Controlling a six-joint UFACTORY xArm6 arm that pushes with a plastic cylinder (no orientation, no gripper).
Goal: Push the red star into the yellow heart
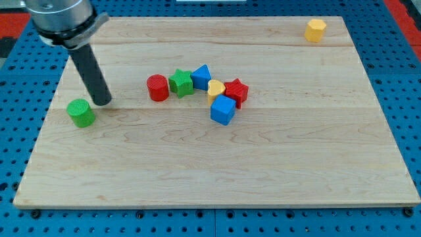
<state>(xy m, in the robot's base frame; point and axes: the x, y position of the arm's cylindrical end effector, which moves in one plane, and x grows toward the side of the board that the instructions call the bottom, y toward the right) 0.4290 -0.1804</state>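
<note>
The red star lies near the board's middle, touching the right side of the yellow heart. A blue cube sits just below both, touching them. My tip is far to the view's left of them, right beside the upper right of a green cylinder. The rod slants up to the arm's head at the top left corner.
A blue triangular block, a green star and a red cylinder form a row left of the heart. A yellow hexagonal block sits at the top right. The wooden board lies on a blue perforated table.
</note>
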